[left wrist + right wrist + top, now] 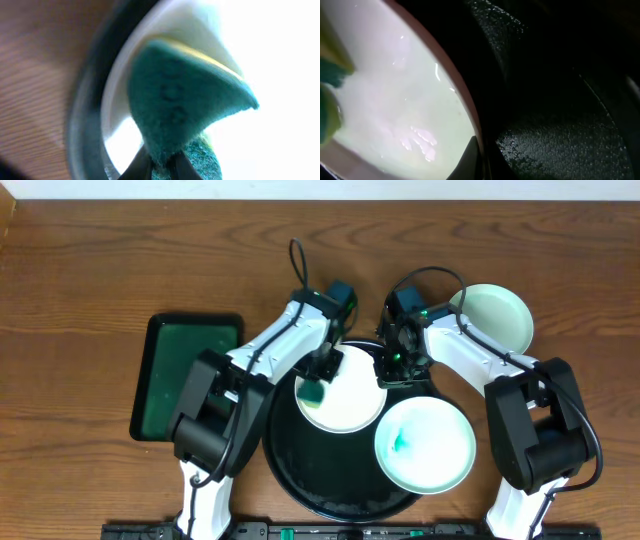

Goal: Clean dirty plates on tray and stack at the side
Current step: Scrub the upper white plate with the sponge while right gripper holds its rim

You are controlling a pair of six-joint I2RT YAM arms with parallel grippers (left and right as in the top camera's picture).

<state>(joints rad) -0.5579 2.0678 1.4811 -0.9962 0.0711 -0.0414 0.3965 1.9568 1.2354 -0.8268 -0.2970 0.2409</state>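
Plates (355, 405), three: two on the one tray (310, 470), one beside it.

A rectangular dark-green tray (185, 375) lies on the wooden table (80, 280), a teal sponge (312, 392) to its right.

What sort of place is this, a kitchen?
Probably a robot test bench, not a real kitchen: two robot arms at a wooden table, white plates on a black tray, and a green sponge.
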